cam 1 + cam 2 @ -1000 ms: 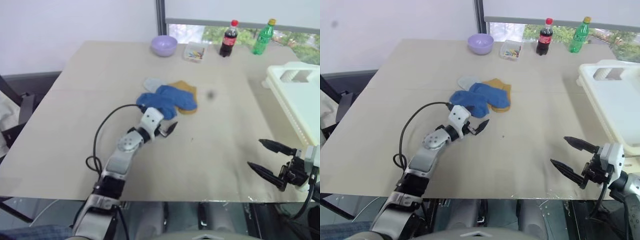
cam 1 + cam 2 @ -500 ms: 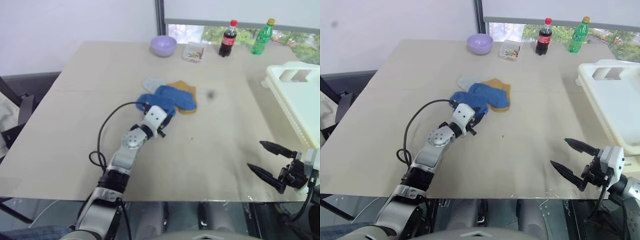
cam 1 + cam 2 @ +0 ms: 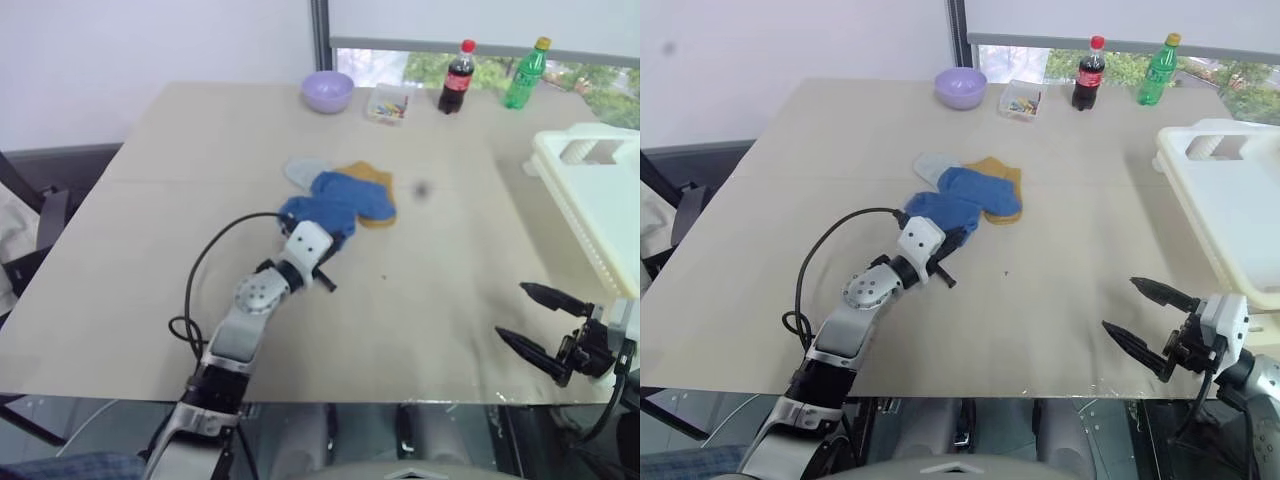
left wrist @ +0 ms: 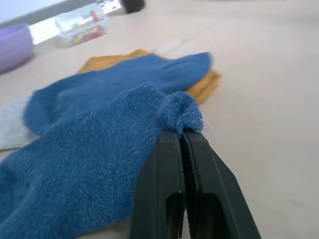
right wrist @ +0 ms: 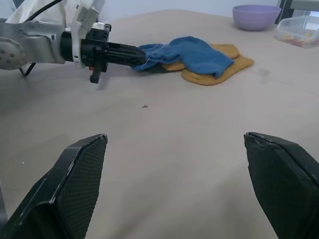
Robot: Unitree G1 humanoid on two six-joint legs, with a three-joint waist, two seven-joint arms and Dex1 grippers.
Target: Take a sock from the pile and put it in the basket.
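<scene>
The pile (image 3: 345, 198) lies mid-table: blue socks on top, a mustard sock (image 3: 374, 178) behind them, a pale grey one (image 3: 304, 169) at the far left. My left gripper (image 4: 182, 135) is shut on the near edge of a blue sock (image 4: 99, 149), whose fabric bunches up at the fingertips. In the right wrist view that gripper (image 5: 141, 59) lies low over the table, with the sock stretching back to the pile. The white basket (image 3: 590, 190) stands at the table's right edge. My right gripper (image 3: 511, 310) hovers open and holds nothing near the front right corner, just in front of the basket.
Along the far edge stand a lilac bowl (image 3: 328, 92), a clear box of small items (image 3: 389, 103), a cola bottle (image 3: 459, 77) and a green bottle (image 3: 526, 74). A black cable (image 3: 203, 262) loops beside my left arm. Bare tabletop separates the pile from the basket.
My left gripper, open a second ago, reached to the pile, shut on a blue sock's edge and just began to draw back toward the near side, tugging the sock along. The right gripper stayed put.
</scene>
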